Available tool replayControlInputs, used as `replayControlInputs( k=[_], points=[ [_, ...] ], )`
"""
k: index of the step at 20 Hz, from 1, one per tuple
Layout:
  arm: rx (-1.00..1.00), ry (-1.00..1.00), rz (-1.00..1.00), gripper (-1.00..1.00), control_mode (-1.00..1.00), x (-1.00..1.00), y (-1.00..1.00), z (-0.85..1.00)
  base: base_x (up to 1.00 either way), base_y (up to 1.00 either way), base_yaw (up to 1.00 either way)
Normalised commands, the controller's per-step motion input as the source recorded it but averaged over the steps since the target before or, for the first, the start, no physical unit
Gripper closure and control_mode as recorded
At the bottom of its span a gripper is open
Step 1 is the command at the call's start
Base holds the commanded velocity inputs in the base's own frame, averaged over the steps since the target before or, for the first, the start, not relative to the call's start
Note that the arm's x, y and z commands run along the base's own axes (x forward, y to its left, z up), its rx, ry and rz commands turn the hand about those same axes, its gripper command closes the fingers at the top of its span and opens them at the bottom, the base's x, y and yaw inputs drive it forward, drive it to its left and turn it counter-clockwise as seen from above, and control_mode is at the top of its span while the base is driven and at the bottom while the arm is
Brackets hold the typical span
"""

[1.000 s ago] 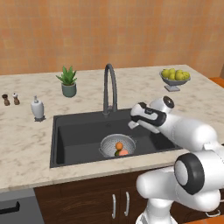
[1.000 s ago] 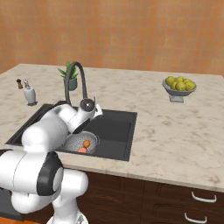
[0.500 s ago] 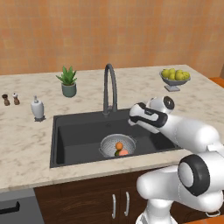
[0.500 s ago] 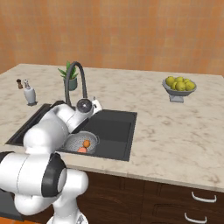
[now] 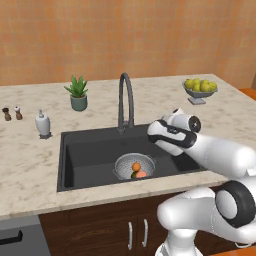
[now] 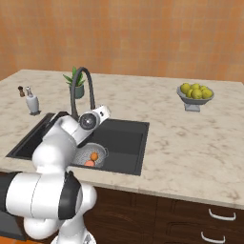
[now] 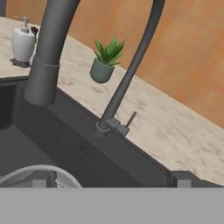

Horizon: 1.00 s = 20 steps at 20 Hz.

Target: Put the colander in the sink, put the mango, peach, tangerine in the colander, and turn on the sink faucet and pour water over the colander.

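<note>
Broadly, the beige stone tabletop [image 5: 30, 165] spreads wide and carries the matte black sink [image 5: 90, 150], with the white arm [image 5: 220, 155] reaching from the lower right of the left base view, elbow bent, forearm slanted up and leftward over the sink's right part so the hand sits above the basin near the sink faucet [image 5: 126, 100]. From the hand view, the faucet's arched spout [image 7: 48, 52] hangs close at the left, and its thin stem rises from a base with a small lever [image 7: 127, 122] on the sink's back edge. Inside the basin sits the colander [image 5: 134, 166], upright on the floor near the middle front, holding the tangerine [image 5: 136, 166], the peach [image 5: 141, 174] beside it and a dark green sliver of the mango [image 5: 133, 175] just showing. Well behind stand a potted plant [image 5: 77, 93], a soap dispenser [image 5: 43, 124], two small shakers [image 5: 12, 113] at far left and a pedestal bowl of yellow-green fruit [image 5: 199, 90] at far right. Lastly the pincer [image 5: 159, 132] is spread wide, grasping nothing and touching nothing, hovering above the sink to the right of the faucet stem
</note>
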Motion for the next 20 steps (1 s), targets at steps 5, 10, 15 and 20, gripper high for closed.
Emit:
replayControlInputs(
  k=[5, 10, 15, 20],
  points=[
    [-0.01, -0.14, 0.01, -1.0, -1.0, 0.15, -0.26, 0.06, 0.0, 0.0, 0.0],
    [0.01, -0.01, 0.03, -1.0, -1.0, 0.47, -0.05, 0.16, 0.0, 0.0, 0.0],
    [0.13, 0.05, 0.17, -1.0, -1.0, 0.43, 0.1, 0.04, 0.0, 0.0, 0.0],
    [0.21, 0.0, 0.24, -1.0, -1.0, 0.12, 0.03, -0.08, 0.0, 0.0, 0.0]
  ],
)
